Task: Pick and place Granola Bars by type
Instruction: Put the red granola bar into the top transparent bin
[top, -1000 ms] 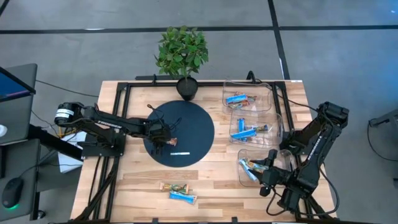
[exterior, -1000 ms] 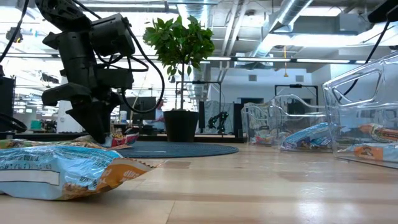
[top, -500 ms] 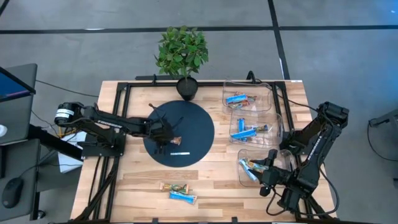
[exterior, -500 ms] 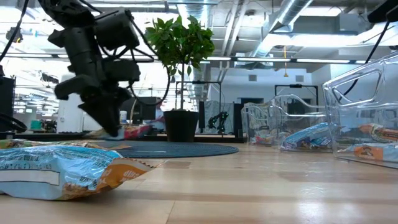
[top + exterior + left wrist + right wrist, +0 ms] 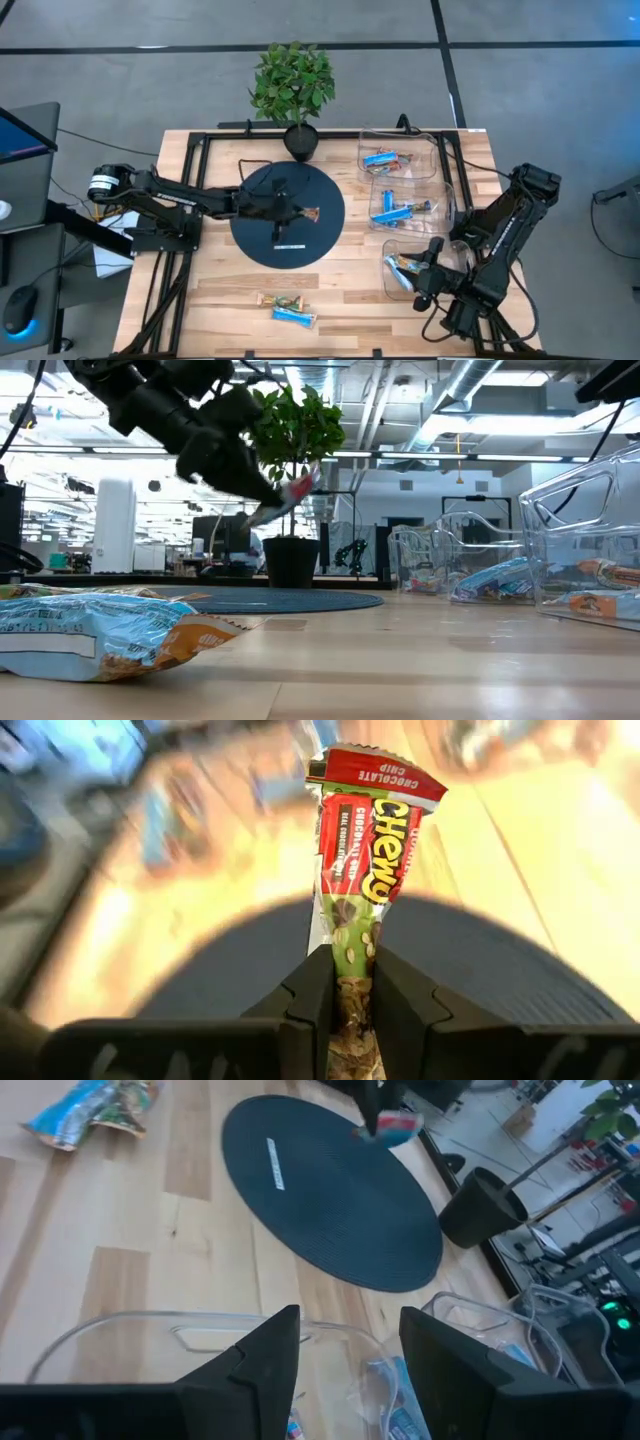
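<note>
The red bar (image 5: 372, 840) hangs above the round mat (image 5: 258, 245), pinched by one end in the left hand (image 5: 345, 995), clear for carrying toward the bins (image 5: 437, 165). The right hand (image 5: 348, 1348) waits spread over the nearest bin.

You are getting the overhead camera looking straight down on the whole table (image 5: 340, 290). The low camera is sitting at tabletop height, facing level across the wood toward the room. The left wrist camera is looking close along its own fingers (image 5: 310, 1005). The right wrist camera is facing across the round dark mat (image 5: 330, 1190), which all four views are sharing.
</note>
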Robot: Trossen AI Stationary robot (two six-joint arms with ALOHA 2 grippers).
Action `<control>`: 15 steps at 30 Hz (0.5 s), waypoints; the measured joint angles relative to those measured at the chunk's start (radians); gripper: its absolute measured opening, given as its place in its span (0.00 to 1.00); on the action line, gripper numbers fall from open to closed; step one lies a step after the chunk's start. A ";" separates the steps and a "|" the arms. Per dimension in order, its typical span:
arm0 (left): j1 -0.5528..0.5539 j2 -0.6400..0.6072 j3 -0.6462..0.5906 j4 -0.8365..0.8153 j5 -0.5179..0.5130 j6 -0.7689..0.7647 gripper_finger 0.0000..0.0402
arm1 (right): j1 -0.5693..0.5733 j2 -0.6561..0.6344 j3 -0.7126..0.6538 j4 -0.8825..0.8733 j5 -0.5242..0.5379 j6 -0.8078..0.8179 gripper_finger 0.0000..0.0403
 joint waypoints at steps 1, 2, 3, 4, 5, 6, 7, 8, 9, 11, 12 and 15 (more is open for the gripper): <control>0.004 0.000 0.000 0.036 -0.003 0.015 0.13 | -0.007 0.000 0.000 -0.001 -0.001 0.000 0.42; 0.011 0.000 0.000 0.070 -0.004 0.026 0.13 | -0.013 0.000 0.000 -0.003 -0.001 0.000 0.42; 0.019 0.000 0.000 0.103 -0.004 0.034 0.13 | -0.019 0.000 0.000 -0.003 -0.001 0.000 0.42; 0.027 0.000 0.000 0.134 -0.001 0.041 0.13 | -0.025 0.000 0.000 -0.002 -0.001 -0.007 0.42; 0.038 0.000 0.000 0.161 0.007 0.048 0.13 | -0.030 0.000 0.000 -0.002 -0.001 -0.016 0.42; 0.050 0.000 0.000 0.186 0.022 0.054 0.13 | -0.035 0.000 0.000 -0.002 -0.001 -0.023 0.42; 0.061 0.000 0.000 0.209 0.035 0.058 0.13 | -0.037 0.000 0.000 -0.002 -0.001 -0.024 0.42; 0.074 0.000 0.000 0.232 0.049 0.061 0.13 | -0.039 0.000 0.000 -0.002 -0.002 -0.024 0.42; 0.087 0.000 0.000 0.253 0.061 0.062 0.13 | -0.042 0.000 0.000 -0.002 -0.002 -0.026 0.42; 0.110 0.000 0.000 0.296 0.083 0.062 0.13 | -0.047 0.000 0.000 0.002 -0.002 -0.040 0.42; 0.120 0.003 0.000 0.318 0.097 0.062 0.13 | -0.047 0.000 0.000 0.002 -0.002 -0.046 0.42; 0.142 0.026 0.002 0.388 0.139 0.062 0.13 | -0.047 0.000 0.000 0.001 -0.002 -0.049 0.42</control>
